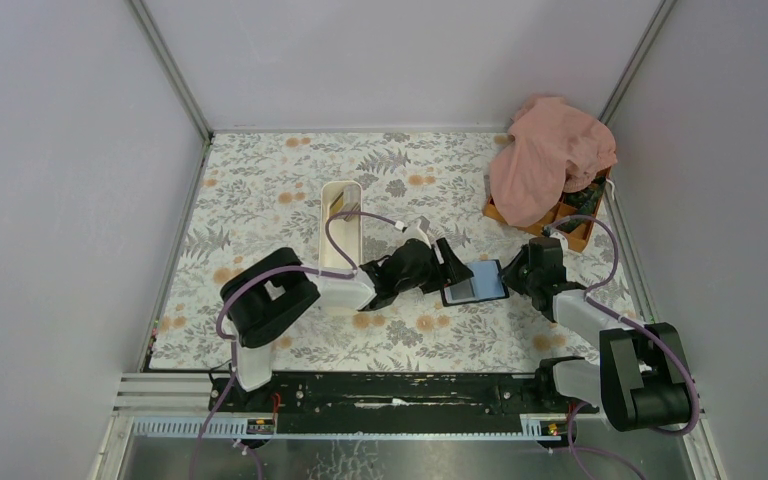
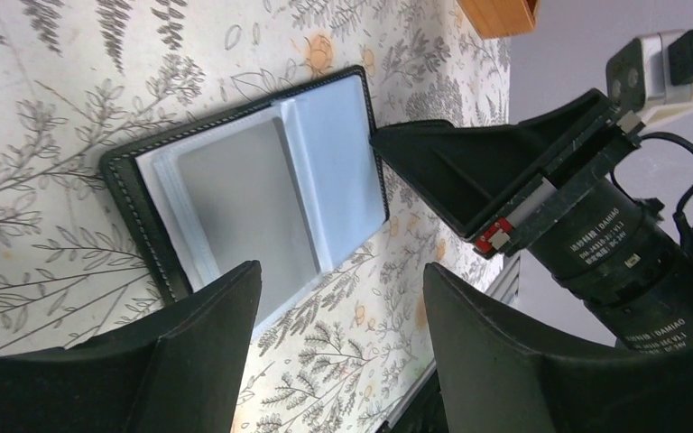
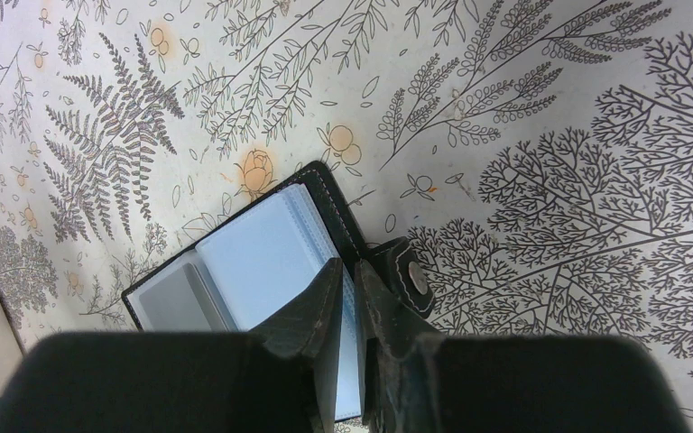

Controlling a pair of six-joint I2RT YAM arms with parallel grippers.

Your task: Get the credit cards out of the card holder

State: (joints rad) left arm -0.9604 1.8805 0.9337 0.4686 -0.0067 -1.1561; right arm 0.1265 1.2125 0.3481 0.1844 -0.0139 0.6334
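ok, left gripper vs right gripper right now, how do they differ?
Jaws: left gripper wide open, right gripper pinched nearly shut. Load: left gripper holds nothing, right gripper clamps the card holder at its edge. Shared: both meet at the open card holder from opposite sides.

Booth w/ plain pale grey-lilac walls on 3 sides: back wall (image 1: 400, 60), L wall (image 1: 60, 200), R wall (image 1: 720, 150). No pattern or marks on them. Silver metal posts run up both rear corners: L post (image 1: 173, 70), R post (image 1: 638, 60). Table is covered edge to edge by a white cloth (image 1: 260, 180) w/ grey fern and branch print plus small orange flowers; it lies flat. Along the near edge is a black rail (image 1: 390, 390), scuffed white in spots, on a silver slotted profile (image 1: 160, 385). Below that is a brushed metal sheet (image 1: 360, 455) w/ faint glare. Light is soft and even, shadows weak.
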